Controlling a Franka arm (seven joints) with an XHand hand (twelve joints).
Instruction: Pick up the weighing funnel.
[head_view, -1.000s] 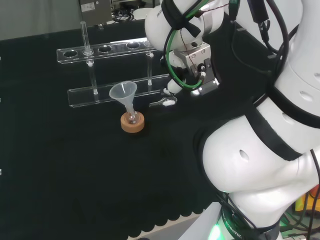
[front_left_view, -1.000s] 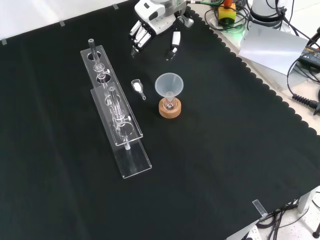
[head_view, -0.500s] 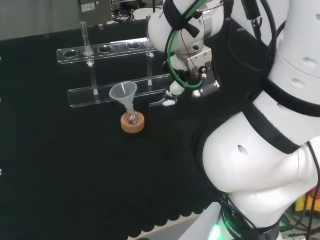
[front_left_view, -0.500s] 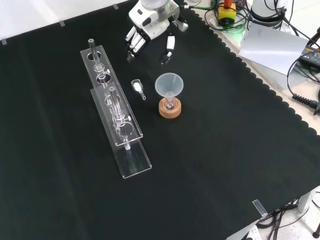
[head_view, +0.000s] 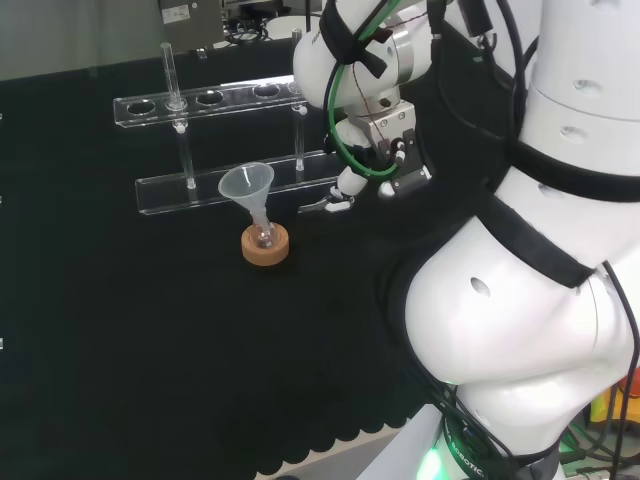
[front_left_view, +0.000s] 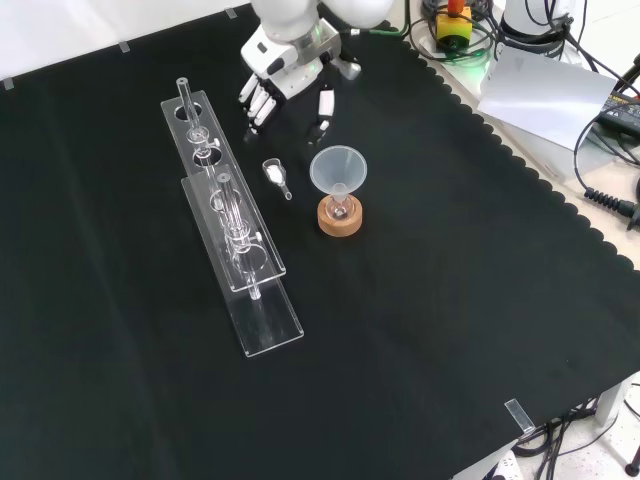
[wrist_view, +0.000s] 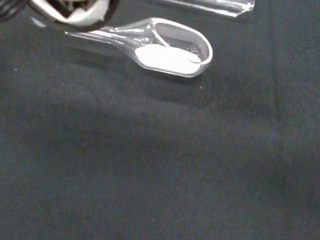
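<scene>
Upper middle of the front view: the hand (front_left_view: 281, 70) is spread wide, holding nothing. The weighing funnel (front_left_view: 274, 176) lies just below it, untouched.

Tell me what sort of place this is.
Likely a chemistry lab bench: a clear test-tube rack, a funnel standing in a flask on a cork ring, and a weighing funnel holding white powder.

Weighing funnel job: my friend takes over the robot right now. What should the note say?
The hand is open, holding nothing, poised just beyond the weighing funnel in the front view.
The weighing funnel lies on the cloth with white powder in it, between the tube rack and the big funnel.
Done: nothing grasped yet.
Left: lower, close on it, lift.
</scene>
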